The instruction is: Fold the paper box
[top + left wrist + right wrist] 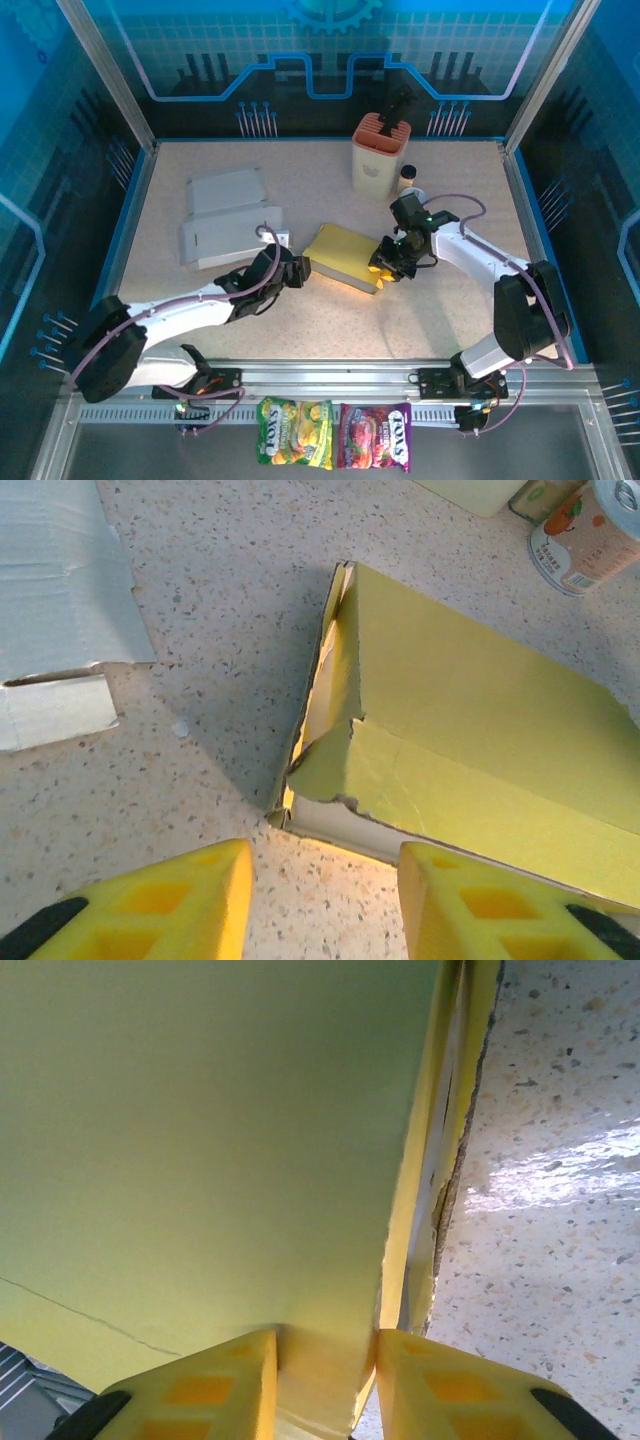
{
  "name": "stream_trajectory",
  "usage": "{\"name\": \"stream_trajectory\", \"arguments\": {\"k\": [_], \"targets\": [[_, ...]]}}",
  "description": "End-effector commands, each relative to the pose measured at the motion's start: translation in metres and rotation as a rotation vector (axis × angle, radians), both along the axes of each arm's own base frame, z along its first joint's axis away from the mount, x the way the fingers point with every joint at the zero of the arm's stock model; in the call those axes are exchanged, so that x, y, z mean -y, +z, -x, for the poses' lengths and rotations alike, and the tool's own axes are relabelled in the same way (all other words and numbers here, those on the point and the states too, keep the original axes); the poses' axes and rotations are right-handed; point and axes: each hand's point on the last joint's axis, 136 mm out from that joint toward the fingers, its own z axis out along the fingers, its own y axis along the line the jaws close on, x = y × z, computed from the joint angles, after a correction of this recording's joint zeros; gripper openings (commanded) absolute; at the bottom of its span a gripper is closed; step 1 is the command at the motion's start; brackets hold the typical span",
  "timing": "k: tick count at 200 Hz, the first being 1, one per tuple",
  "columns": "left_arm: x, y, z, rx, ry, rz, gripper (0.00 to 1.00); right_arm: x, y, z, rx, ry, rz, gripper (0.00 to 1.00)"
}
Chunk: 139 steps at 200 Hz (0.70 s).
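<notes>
Yellow is what catches the eye: the paper box [343, 254] lies near the middle of the speckled counter [440, 325], between the two arms. From where the left wrist looks, the box [470, 720] shows a torn, ragged flap at its near corner, with the end panel standing slightly ajar.

The left claw [300, 268] sits low at the box's left end. Its jaws are apart with nothing between them [325, 900], the box's corner just ahead and not touched.

The right claw [385, 268] is at the box's right end. It is opening at the box's edge [325, 1380], the yellow wall [200, 1120] between the two fingers [205, 1385].

Behind and to the left lies a flattened grey cardboard piece [228, 215], apart from the yellow box; its corner shows in the left wrist view [60, 590]. At the back stands a peach-coloured holder [381, 152], with a small can [410, 181] just beside it [588, 530]. Two candy bags [333, 435] lie on the near ledge below the arm bases.
</notes>
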Motion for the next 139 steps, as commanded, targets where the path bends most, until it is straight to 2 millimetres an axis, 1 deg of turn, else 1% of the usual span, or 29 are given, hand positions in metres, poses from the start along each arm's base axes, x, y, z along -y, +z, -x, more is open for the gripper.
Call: {"name": "stream_trajectory", "arguments": {"k": [1, 11, 15, 20, 23, 34, 49, 60, 70, 87, 94, 106, 114, 130, 139], "targets": [[-0.005, -0.001, 0.023, -0.092, -0.013, 0.029, 0.45, 0.003, -0.008, 0.006, -0.017, 0.047, 0.054, 0.33], [-0.008, 0.006, 0.029, -0.112, -0.006, 0.047, 0.48, 0.005, -0.008, 0.006, -0.017, 0.056, 0.069, 0.35], [-0.009, 0.009, 0.032, -0.124, 0.000, 0.053, 0.53, 0.006, -0.007, 0.006, -0.017, 0.062, 0.074, 0.37], [-0.012, 0.014, 0.035, -0.131, 0.006, 0.061, 0.55, 0.007, -0.007, 0.006, -0.017, 0.065, 0.083, 0.38], [-0.013, 0.017, 0.037, -0.134, 0.009, 0.064, 0.58, 0.007, -0.007, 0.007, -0.018, 0.070, 0.086, 0.39], [-0.016, 0.030, 0.042, -0.141, 0.007, 0.071, 0.61, 0.010, -0.005, 0.006, -0.016, 0.084, 0.102, 0.43], [-0.019, 0.049, 0.042, -0.137, 0.009, 0.068, 0.69, 0.012, -0.004, 0.007, -0.013, 0.106, 0.120, 0.46], [-0.022, 0.059, 0.038, -0.152, 0.013, 0.069, 0.71, 0.014, -0.004, 0.007, -0.012, 0.122, 0.130, 0.49], [-0.022, 0.067, 0.028, -0.172, 0.013, 0.100, 0.72, 0.015, -0.006, 0.007, -0.013, 0.138, 0.134, 0.51], [-0.026, 0.074, 0.005, -0.229, 0.033, 0.161, 0.72, 0.016, -0.010, 0.005, -0.018, 0.162, 0.145, 0.53], [-0.022, 0.079, -0.006, -0.234, 0.018, 0.185, 0.72, 0.015, -0.012, 0.002, -0.010, 0.176, 0.145, 0.53], [-0.017, 0.082, -0.023, -0.247, -0.008, 0.195, 0.72, 0.014, -0.015, -0.003, 0.005, 0.205, 0.150, 0.53], [-0.013, 0.081, -0.034, -0.263, -0.033, 0.194, 0.71, 0.014, -0.018, -0.006, 0.010, 0.222, 0.159, 0.53], [-0.006, 0.070, -0.051, -0.313, -0.069, 0.173, 0.68, 0.015, -0.024, -0.010, 0.013, 0.253, 0.175, 0.51], [-0.002, 0.061, -0.060, -0.339, -0.089, 0.164, 0.67, 0.016, -0.028, -0.011, 0.007, 0.264, 0.187, 0.49]]}}
